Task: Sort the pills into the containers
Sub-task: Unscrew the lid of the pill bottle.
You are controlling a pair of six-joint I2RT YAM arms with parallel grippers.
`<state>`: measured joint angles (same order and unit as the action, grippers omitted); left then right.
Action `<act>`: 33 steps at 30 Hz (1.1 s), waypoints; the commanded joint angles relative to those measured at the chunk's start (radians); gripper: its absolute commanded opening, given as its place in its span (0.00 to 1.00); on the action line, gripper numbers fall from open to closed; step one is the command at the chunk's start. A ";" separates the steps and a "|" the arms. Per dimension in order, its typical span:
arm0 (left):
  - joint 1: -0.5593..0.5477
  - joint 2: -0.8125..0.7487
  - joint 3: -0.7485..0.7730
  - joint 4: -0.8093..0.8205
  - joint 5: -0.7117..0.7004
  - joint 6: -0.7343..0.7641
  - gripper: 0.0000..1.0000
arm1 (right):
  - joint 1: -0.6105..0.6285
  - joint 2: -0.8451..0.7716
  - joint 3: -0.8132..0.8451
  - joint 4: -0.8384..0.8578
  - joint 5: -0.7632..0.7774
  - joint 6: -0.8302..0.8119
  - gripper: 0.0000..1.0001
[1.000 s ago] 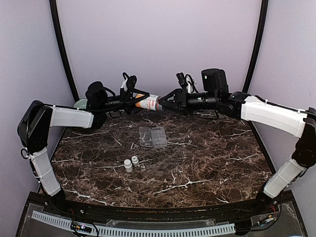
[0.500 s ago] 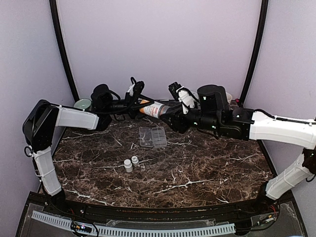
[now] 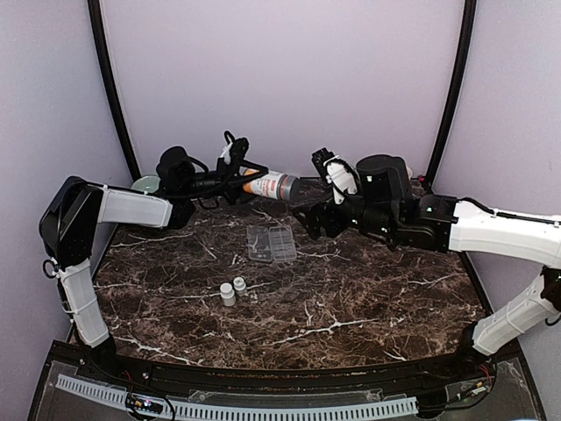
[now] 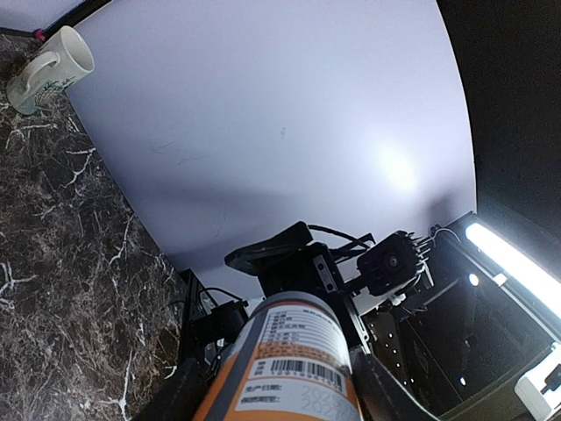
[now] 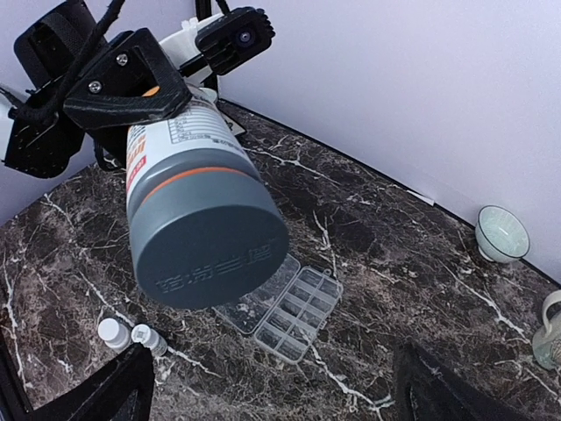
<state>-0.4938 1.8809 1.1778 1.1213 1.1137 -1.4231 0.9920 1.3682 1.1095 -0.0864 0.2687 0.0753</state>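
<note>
Your left gripper (image 3: pixel 238 181) clamps the orange bottle (image 3: pixel 267 185) sideways in the air so that its grey cap (image 5: pixel 209 230) faces your right gripper (image 3: pixel 308 217); those jaws stand wide open, clear of the cap, likely lined up to twist it. No pills show, presumably all inside the bottle; the pill box (image 3: pixel 271 243) lies with its lid open on the table (image 3: pixel 368 289) just below.

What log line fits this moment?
left fingers: shut on orange grey-capped bottle, raised | right fingers: open, empty | clear rectangular plastic pill box: on marble table
</note>
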 commanded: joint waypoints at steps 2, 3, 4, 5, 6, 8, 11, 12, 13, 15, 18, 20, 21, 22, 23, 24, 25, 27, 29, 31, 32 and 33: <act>-0.002 -0.037 0.025 0.066 -0.006 -0.006 0.00 | -0.034 -0.050 0.018 0.017 -0.136 0.179 0.96; -0.001 -0.038 0.023 0.065 -0.006 -0.004 0.00 | -0.047 -0.052 0.020 0.019 -0.164 0.214 0.95; 0.000 -0.038 0.022 0.065 -0.006 -0.002 0.00 | -0.063 -0.054 0.021 0.022 -0.201 0.255 0.95; -0.001 -0.040 0.021 0.062 -0.006 0.001 0.00 | -0.081 -0.057 0.015 0.037 -0.238 0.299 0.93; 0.000 -0.041 0.020 0.060 -0.007 0.005 0.00 | -0.102 -0.061 0.006 0.060 -0.281 0.353 0.92; -0.001 -0.046 0.017 0.049 -0.008 0.017 0.00 | -0.147 -0.066 -0.021 0.120 -0.381 0.471 0.90; -0.002 -0.059 0.016 0.020 -0.010 0.043 0.00 | -0.199 -0.052 -0.046 0.215 -0.501 0.635 0.88; -0.001 -0.061 0.016 0.013 -0.011 0.050 0.00 | -0.215 -0.040 -0.045 0.222 -0.538 0.681 0.88; -0.002 -0.065 0.015 0.006 -0.011 0.056 0.00 | -0.226 -0.031 -0.049 0.248 -0.572 0.724 0.88; -0.002 -0.070 0.014 -0.004 -0.010 0.064 0.00 | -0.243 -0.011 -0.060 0.323 -0.636 0.808 0.88; -0.001 -0.079 0.013 -0.029 -0.011 0.087 0.00 | -0.258 0.025 -0.053 0.390 -0.720 0.906 0.87; -0.002 -0.085 0.013 -0.049 -0.012 0.104 0.00 | -0.264 0.049 -0.040 0.406 -0.756 0.946 0.87; -0.002 -0.087 0.014 -0.058 -0.012 0.110 0.00 | -0.265 0.061 -0.032 0.404 -0.780 0.967 0.86; -0.001 -0.089 0.017 -0.063 -0.012 0.114 0.00 | -0.266 0.071 -0.029 0.408 -0.794 0.980 0.86; -0.002 -0.088 0.019 -0.064 -0.011 0.114 0.00 | -0.266 0.079 -0.029 0.413 -0.807 0.992 0.86; -0.002 -0.088 0.021 -0.064 -0.011 0.115 0.00 | -0.268 0.084 -0.027 0.416 -0.818 0.999 0.85; -0.002 -0.088 0.021 -0.064 -0.010 0.114 0.00 | -0.267 0.089 -0.026 0.417 -0.824 1.004 0.85; -0.001 -0.088 0.021 -0.062 -0.010 0.113 0.00 | -0.267 0.095 -0.025 0.413 -0.829 1.007 0.85; -0.001 -0.089 0.022 -0.061 -0.010 0.113 0.00 | -0.268 0.099 -0.029 0.426 -0.834 1.018 0.85; -0.002 -0.090 0.020 -0.061 -0.011 0.113 0.00 | -0.268 0.105 -0.030 0.445 -0.841 1.033 0.84; -0.003 -0.091 0.019 -0.061 -0.011 0.113 0.00 | -0.268 0.108 -0.029 0.453 -0.845 1.039 0.84; -0.003 -0.091 0.018 -0.061 -0.010 0.113 0.00 | -0.268 0.112 -0.027 0.460 -0.849 1.044 0.84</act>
<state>-0.4919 1.8488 1.1778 1.0428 1.1053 -1.3300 0.7307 1.4673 1.0618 0.2848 -0.5369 1.0763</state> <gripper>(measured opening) 0.550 0.840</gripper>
